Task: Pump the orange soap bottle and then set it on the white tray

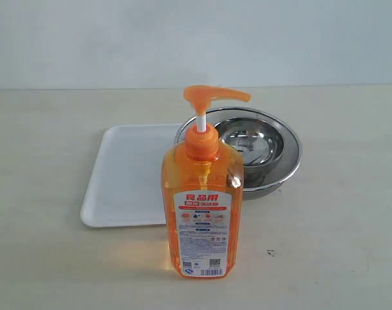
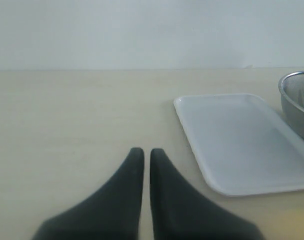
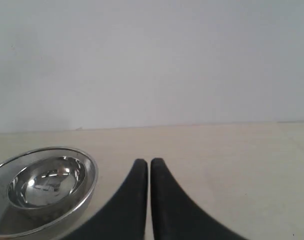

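Note:
The orange soap bottle (image 1: 202,213) stands upright near the table's front, its pump head (image 1: 212,97) raised on a white stem. Behind it and to the left lies the white tray (image 1: 131,174), bare; the left wrist view also shows the tray (image 2: 242,140). Neither gripper appears in the exterior view. My left gripper (image 2: 147,151) is shut with nothing between its black fingers, hovering over bare table beside the tray. My right gripper (image 3: 149,162) is shut and empty too, next to the steel bowls. Neither wrist view shows the bottle.
Nested round steel bowls (image 1: 257,145) sit behind the bottle to the right, touching the tray's right edge; the right wrist view shows a bowl (image 3: 41,185). A pale wall rises behind the beige table (image 1: 338,219).

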You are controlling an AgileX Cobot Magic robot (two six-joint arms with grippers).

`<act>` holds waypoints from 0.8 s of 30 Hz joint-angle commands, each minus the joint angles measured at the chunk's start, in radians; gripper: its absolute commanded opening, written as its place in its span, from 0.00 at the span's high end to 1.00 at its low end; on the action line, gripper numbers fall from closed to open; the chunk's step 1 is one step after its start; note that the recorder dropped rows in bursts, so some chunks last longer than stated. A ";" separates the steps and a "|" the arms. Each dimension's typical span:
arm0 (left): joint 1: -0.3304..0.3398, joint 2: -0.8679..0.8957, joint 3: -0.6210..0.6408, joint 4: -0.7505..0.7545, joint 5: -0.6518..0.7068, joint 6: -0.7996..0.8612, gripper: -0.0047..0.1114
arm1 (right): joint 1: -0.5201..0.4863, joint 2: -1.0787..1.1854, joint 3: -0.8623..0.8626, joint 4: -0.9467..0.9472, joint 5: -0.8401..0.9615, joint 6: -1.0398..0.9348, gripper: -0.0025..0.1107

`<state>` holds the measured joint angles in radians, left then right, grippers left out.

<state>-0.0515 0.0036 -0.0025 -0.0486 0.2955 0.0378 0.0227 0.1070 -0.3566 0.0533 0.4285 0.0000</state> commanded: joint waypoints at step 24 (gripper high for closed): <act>0.001 -0.004 0.002 -0.011 0.000 0.004 0.92 | -0.002 0.078 -0.108 0.041 0.129 0.000 0.98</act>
<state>-0.0515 0.0036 -0.0025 -0.0486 0.2955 0.0378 0.0227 0.1801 -0.4562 0.0923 0.5914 0.0000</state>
